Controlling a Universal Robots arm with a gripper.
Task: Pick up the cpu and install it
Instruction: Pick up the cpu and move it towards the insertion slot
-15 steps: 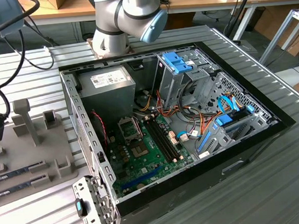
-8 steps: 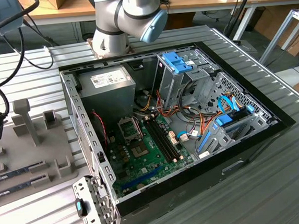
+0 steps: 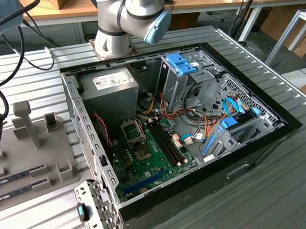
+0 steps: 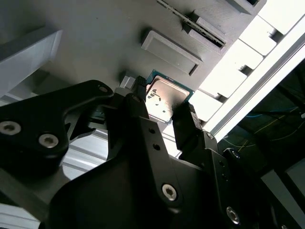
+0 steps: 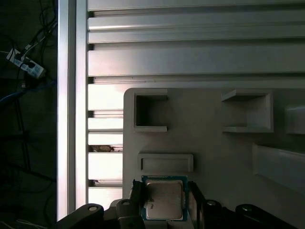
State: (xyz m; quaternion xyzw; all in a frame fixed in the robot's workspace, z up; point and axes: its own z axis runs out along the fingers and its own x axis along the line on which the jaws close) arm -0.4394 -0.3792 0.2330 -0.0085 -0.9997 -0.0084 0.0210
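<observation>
1. The gripper (image 5: 164,206) has its jaws closed on two opposite edges of the cpu (image 5: 164,198), pinching it.
2. The cpu, silver top up, is at the grey tray's (image 5: 214,157) edge, just beside a low rectangular block (image 5: 165,162).

Silver-grey arm (image 3: 113,32) with fat rounded cylindrical joints, light blue end cap (image 3: 157,25), matte black gripper (image 4: 162,109), angular black linkage plates (image 4: 71,107), silver screw heads (image 4: 169,192), small round holes
</observation>
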